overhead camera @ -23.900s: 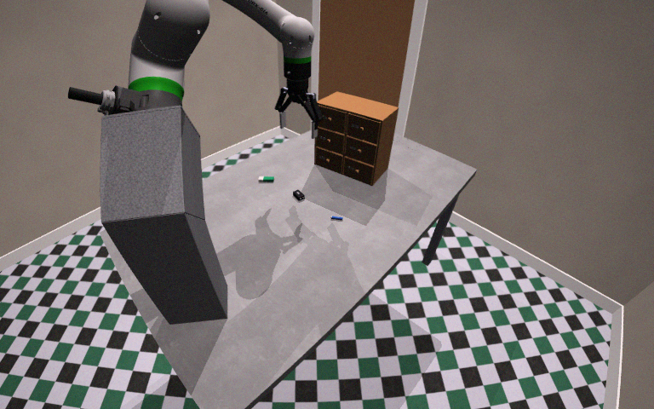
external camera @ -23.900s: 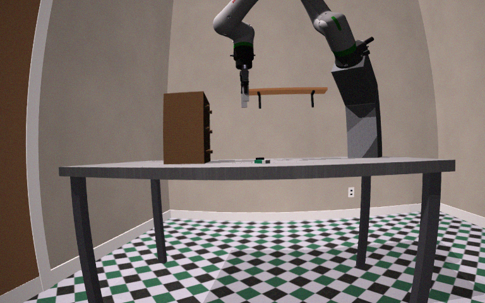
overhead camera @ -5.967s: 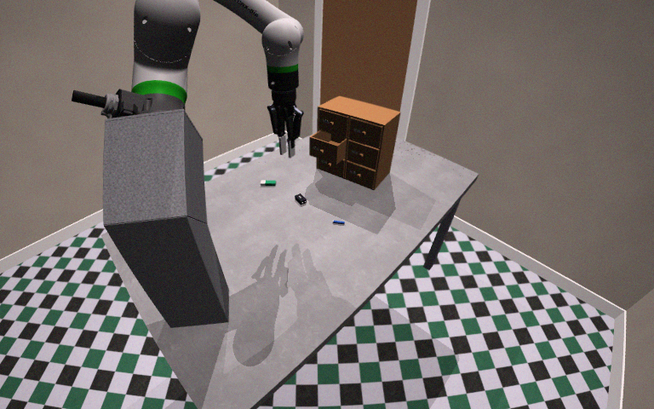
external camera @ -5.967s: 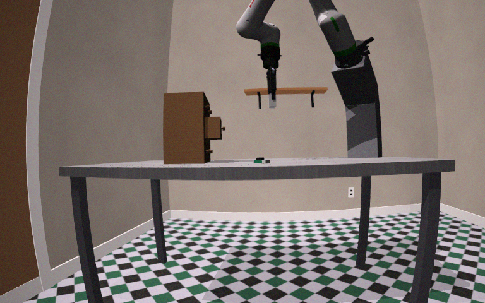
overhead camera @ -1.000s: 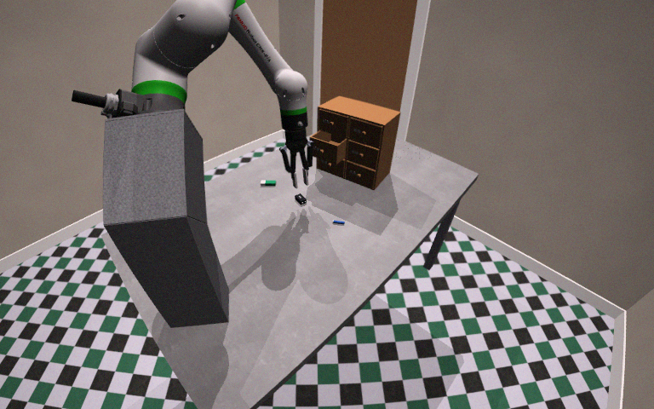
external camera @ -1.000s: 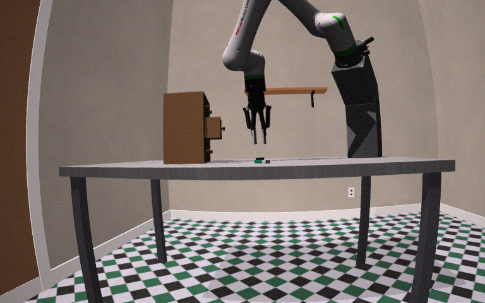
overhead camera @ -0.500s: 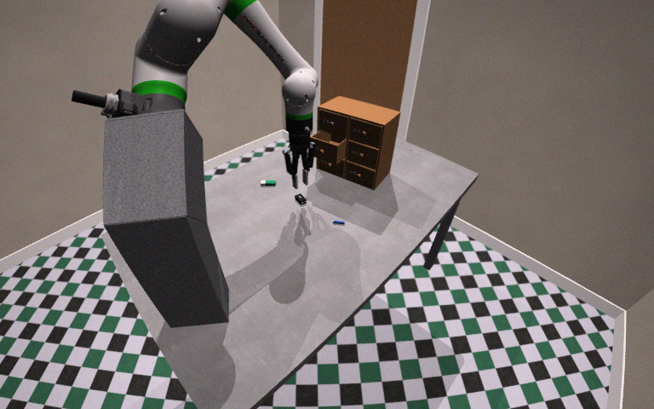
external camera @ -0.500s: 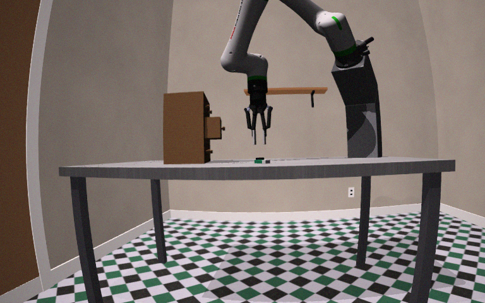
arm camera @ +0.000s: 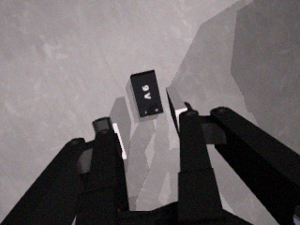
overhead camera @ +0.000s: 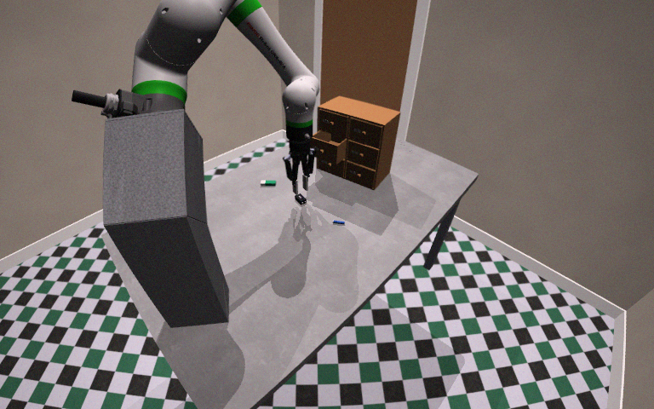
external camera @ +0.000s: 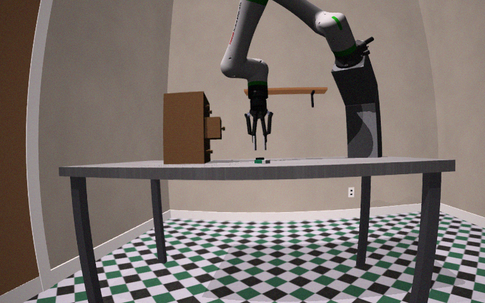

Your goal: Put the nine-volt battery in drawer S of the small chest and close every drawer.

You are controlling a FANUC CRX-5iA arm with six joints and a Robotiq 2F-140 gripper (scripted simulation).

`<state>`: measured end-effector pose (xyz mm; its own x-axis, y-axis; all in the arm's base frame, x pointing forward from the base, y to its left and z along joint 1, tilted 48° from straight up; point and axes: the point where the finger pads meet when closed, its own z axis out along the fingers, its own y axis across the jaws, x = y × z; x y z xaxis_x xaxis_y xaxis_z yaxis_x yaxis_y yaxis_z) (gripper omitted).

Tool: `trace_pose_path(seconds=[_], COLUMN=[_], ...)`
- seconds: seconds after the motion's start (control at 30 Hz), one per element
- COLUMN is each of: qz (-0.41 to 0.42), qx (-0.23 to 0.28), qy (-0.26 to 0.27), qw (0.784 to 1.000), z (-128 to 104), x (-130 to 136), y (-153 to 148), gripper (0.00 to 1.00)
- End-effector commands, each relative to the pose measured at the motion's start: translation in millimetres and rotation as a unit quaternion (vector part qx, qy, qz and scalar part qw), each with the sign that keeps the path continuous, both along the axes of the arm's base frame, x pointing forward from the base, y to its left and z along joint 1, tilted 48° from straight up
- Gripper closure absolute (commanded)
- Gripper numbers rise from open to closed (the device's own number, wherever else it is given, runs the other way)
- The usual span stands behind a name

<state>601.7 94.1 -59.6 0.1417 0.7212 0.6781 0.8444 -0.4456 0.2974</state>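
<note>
The nine-volt battery (overhead camera: 301, 198) is a small black block lying flat on the grey table. In the wrist view it (arm camera: 145, 94) lies just beyond my fingertips. My gripper (overhead camera: 300, 188) points straight down a little above the battery, with its fingers partly apart and nothing between them; it also shows in the exterior view (external camera: 259, 147) and the wrist view (arm camera: 146, 124). The small wooden chest (overhead camera: 347, 139) stands at the far side of the table. Its middle left drawer (overhead camera: 329, 144) is pulled partway out, also seen from the side (external camera: 213, 127). I cannot read the drawer marks.
A green and white object (overhead camera: 267, 181) lies left of the battery. A small blue object (overhead camera: 339, 221) lies nearer the table's front edge. The robot's grey pedestal (overhead camera: 154, 212) stands at the table's left end. A wall shelf (external camera: 286, 90) hangs behind the arm.
</note>
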Motion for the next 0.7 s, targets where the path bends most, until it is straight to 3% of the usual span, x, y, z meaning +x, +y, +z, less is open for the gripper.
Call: trace_pose_path(seconds=[0.0,0.67], qz=[0.000,0.000], qx=[0.000,0.000], qy=[0.000,0.000], qw=[1.000,1.000], z=[-6,-17], x=[5,13], y=[4,13], gripper=[0.74,0.74])
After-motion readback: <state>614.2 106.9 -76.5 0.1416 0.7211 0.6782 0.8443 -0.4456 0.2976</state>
